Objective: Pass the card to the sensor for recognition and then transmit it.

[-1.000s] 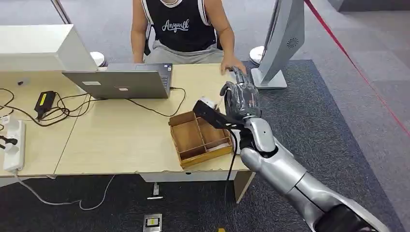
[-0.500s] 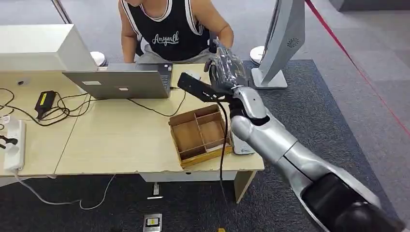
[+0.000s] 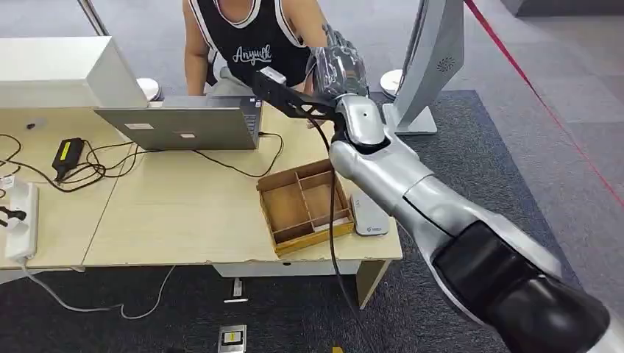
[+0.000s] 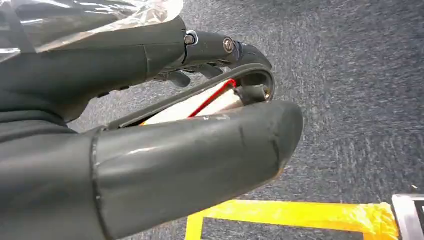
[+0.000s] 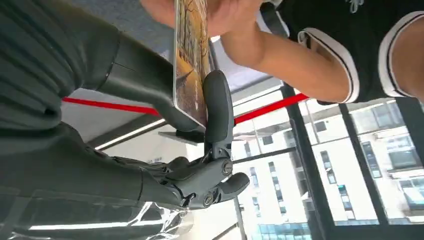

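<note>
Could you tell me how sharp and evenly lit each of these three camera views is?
Head view: evenly lit and sharp across the pale wooden table. Left wrist view: grey carpet smeared by blur, glare on clear plastic wrap. Right wrist view: bright windows behind, the picture-printed card close and soft, right hand dark.

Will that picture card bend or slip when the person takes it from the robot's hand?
It probably stays stiff: the card shows a straight edge while pinched in the right hand. It looks thin, so likely light. Its printed face seems glossy, so it might slide out easily once the fingers loosen; the person's hand is already on its far end.
</note>
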`<state>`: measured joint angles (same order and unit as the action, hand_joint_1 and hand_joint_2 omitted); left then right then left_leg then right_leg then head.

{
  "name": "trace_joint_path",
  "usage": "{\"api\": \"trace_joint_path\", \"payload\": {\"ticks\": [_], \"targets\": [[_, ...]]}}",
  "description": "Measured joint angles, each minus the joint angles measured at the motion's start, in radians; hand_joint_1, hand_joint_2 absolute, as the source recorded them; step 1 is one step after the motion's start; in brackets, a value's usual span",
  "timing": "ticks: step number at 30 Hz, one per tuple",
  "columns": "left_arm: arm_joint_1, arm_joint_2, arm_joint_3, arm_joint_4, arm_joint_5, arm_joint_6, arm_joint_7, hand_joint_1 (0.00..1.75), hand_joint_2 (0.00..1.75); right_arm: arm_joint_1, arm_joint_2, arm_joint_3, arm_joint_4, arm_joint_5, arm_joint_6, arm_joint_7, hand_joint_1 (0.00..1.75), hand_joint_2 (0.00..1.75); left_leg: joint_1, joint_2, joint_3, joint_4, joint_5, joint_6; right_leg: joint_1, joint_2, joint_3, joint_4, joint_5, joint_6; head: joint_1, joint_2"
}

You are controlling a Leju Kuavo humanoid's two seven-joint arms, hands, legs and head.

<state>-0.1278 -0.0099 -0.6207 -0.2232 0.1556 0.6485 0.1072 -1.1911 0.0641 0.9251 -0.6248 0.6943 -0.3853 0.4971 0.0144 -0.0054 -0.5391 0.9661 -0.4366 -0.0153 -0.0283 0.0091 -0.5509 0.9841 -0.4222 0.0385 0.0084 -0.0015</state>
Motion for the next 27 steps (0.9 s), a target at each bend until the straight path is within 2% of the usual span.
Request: {"api": "trace_joint_path", "payload": {"ticks": [13,14,15,16,17,27], "targets": [[0.004,0.002,-0.011,0.000,-0.001,0.000,-0.002,0.00,0.00,-0.025,0.030,0.038,0.104,0.001,-0.016,0.025,1.75,1.75,0.000,0.000,0.001,0.000,0.000,0.000,0.000,0.000,0.000,0.000,0.000,0.000,0.000,0.000],[0.004,0.002,-0.013,0.000,-0.002,0.000,-0.002,0.00,0.00,-0.025,0.030,0.041,0.109,0.001,-0.017,0.030,1.54,1.75,0.000,0.000,0.001,0.000,0.000,0.000,0.000,0.000,0.000,0.000,0.000,0.000,0.000,0.000],[0.003,0.002,-0.014,0.000,-0.003,0.000,-0.002,0.00,0.00,-0.025,0.029,0.042,0.112,0.000,-0.017,0.034,0.30,1.75,0.000,0.000,0.001,0.000,0.000,0.000,0.000,0.000,0.000,0.000,0.000,0.000,0.000,0.000],[0.003,0.002,-0.015,0.000,-0.004,0.000,-0.001,0.00,0.00,-0.025,0.028,0.044,0.116,0.000,-0.016,0.037,0.09,1.75,0.000,0.000,0.001,0.000,0.000,0.000,0.000,0.000,0.000,0.000,0.000,0.000,0.000,0.000],[0.003,0.002,-0.016,0.000,-0.005,0.000,0.002,0.00,0.00,-0.025,0.027,0.046,0.120,0.000,-0.016,0.041,0.00,1.75,0.000,0.000,0.001,0.000,0.000,0.000,0.000,0.000,0.000,0.000,0.000,0.000,0.000,0.000],[0.002,0.002,-0.017,0.000,0.004,0.000,0.018,0.00,0.00,-0.018,0.013,0.063,0.146,-0.019,-0.011,0.055,0.00,1.75,0.000,0.000,0.001,0.000,0.000,0.000,0.000,0.000,0.000,0.000,0.000,0.000,0.000,0.000]]}}
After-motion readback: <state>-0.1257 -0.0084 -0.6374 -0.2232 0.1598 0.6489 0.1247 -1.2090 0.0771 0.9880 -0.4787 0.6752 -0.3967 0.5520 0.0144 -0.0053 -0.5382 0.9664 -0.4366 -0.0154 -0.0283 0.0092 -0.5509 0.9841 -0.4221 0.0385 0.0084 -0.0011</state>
